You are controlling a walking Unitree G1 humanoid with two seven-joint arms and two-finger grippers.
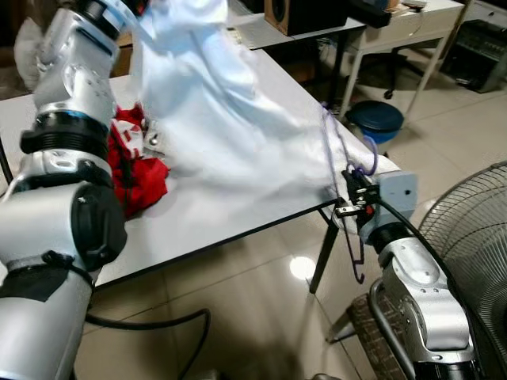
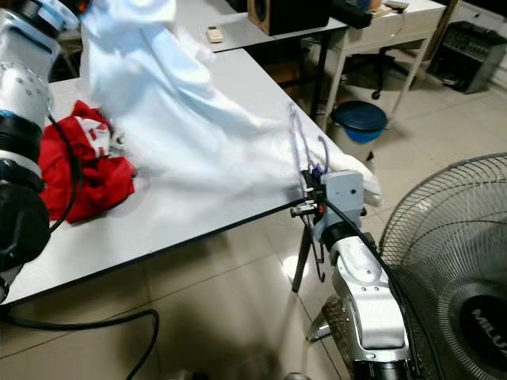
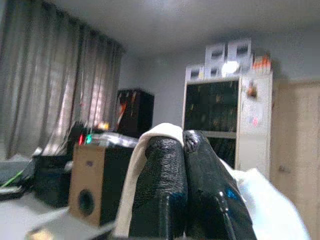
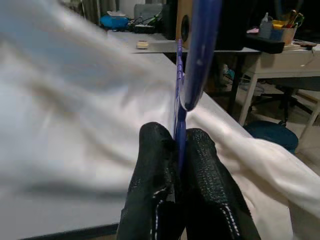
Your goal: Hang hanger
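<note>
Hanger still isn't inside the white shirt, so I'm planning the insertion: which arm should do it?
Right. The right gripper is shut on the purple hanger at the table edge; the left gripper is raised, pinching the white shirt.

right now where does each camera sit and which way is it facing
Left eye, right eye: on the head, looking down at the white table; both silver arms show.
Left wrist: on the raised left arm, along the left end effector pinching white garment, toward the room's back wall.
Right wrist: along the right end effector clamped on the purple hanger.
All share the garment.
</note>
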